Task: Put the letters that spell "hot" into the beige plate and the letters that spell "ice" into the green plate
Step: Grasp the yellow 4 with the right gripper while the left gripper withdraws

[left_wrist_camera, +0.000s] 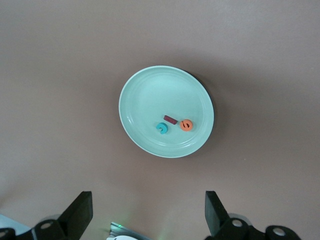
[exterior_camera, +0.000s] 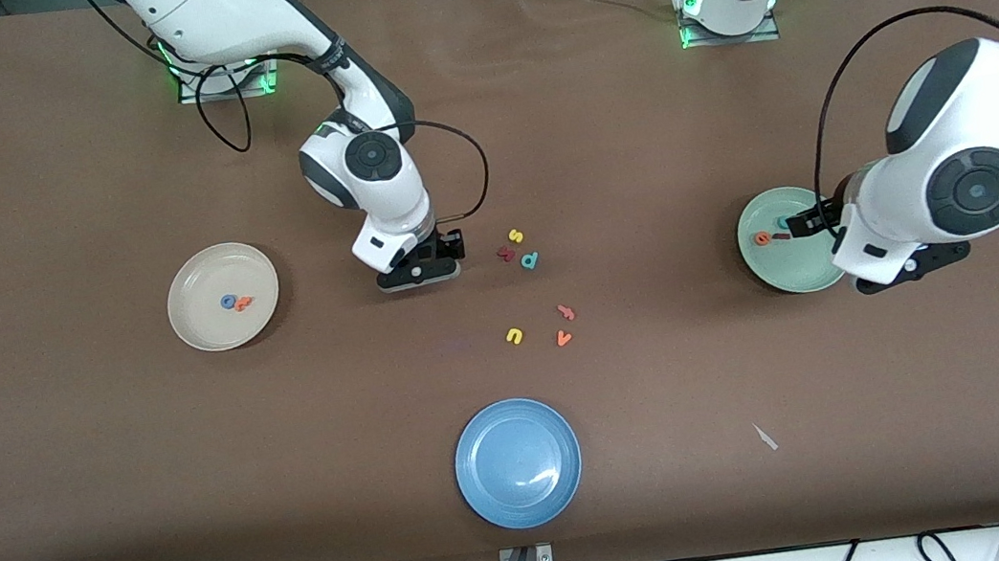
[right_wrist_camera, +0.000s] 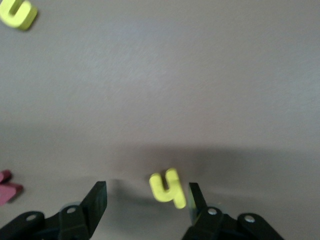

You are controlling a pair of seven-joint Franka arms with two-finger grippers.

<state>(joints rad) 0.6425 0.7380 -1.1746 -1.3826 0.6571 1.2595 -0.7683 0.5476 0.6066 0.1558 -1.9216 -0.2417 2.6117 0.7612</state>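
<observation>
My right gripper [right_wrist_camera: 147, 197] sits low on the brown tablecloth [exterior_camera: 97, 449] mid-table, fingers apart with the yellow "h" [right_wrist_camera: 168, 188] lying between them, close against one finger; I can't tell if it touches. My left gripper [left_wrist_camera: 147, 212] hangs over the green plate [left_wrist_camera: 145, 100], fingers wide apart and empty. In that plate, at the left arm's end of the table, lie the dark red "i" [left_wrist_camera: 170, 120], teal "c" [left_wrist_camera: 161, 128] and orange "e" [left_wrist_camera: 186, 125]. The beige plate [exterior_camera: 196, 287], toward the right arm's end, holds the blue "o" [exterior_camera: 227, 302] and orange "t" [exterior_camera: 244, 303]. Loose letters lie mid-table beside the right gripper, a yellow "u" [exterior_camera: 515, 336] among them. A blue plate [exterior_camera: 518, 461] sits nearest the front camera. Cables trail along the table's near edge.
</observation>
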